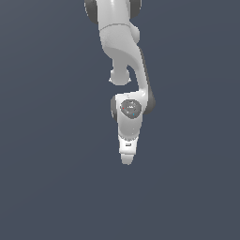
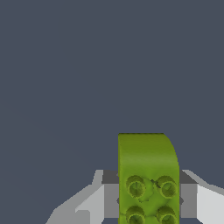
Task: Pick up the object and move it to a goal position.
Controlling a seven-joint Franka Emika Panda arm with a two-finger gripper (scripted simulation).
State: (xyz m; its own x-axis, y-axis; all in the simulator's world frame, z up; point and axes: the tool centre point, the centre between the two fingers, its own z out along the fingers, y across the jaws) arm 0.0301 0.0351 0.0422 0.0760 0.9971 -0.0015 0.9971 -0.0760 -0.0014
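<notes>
The object (image 2: 146, 153) is a yellow-green block with round studs on its face. In the wrist view it fills the gap between my gripper's (image 2: 148, 174) two fingers. The dark pads (image 2: 110, 197) press against both of its sides, so the gripper is shut on it. In the exterior view the white arm hangs down the middle of the picture and the gripper (image 1: 126, 158) points downward over the dark grey floor (image 1: 47, 187). The hand hides the object in that view.
Plain dark grey floor (image 2: 65, 65) surrounds the gripper on every side in both views. Only the arm's own links (image 1: 124, 47) show, reaching up to the top of the exterior view.
</notes>
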